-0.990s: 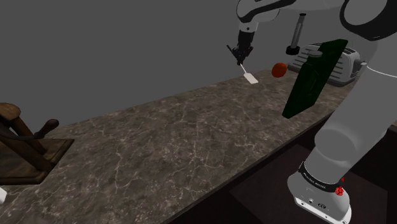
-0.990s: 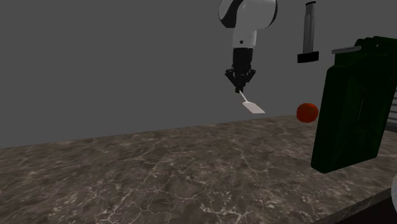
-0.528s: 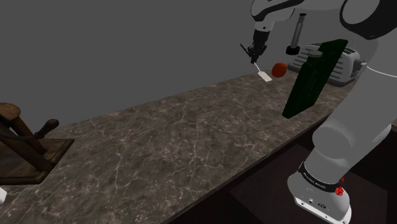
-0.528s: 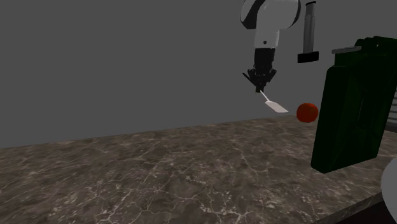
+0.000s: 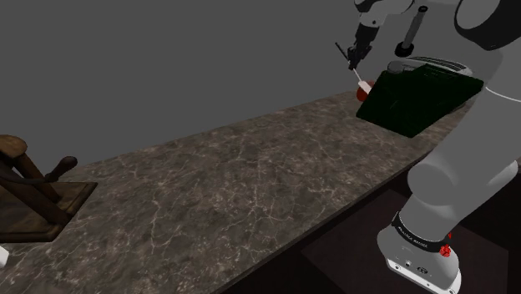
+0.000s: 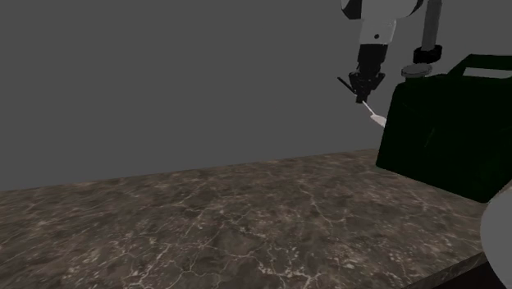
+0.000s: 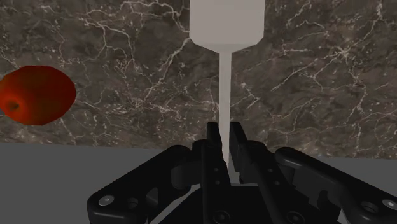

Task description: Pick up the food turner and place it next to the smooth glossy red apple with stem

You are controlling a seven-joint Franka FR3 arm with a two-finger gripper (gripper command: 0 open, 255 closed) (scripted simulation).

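Pincer (image 5: 357,62) now farther toward shoulder view's right, tight on food turner (image 7: 226,25), over rear edge of counter (image 7: 318,76), apple (image 7: 37,95) near.

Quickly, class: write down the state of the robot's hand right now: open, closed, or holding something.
Hand: closed, holding the white turner by its handle.

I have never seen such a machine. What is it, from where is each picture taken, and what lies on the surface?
This is a white robot arm on a box stand, ending in black jaws. One picture looks from beside the stand, one from another side, and one from a camera on the hand itself. The jaws are shut on the thin handle of a white food turner, held above a dark marble countertop. A red apple lies there, beside a tilted dark green canister.
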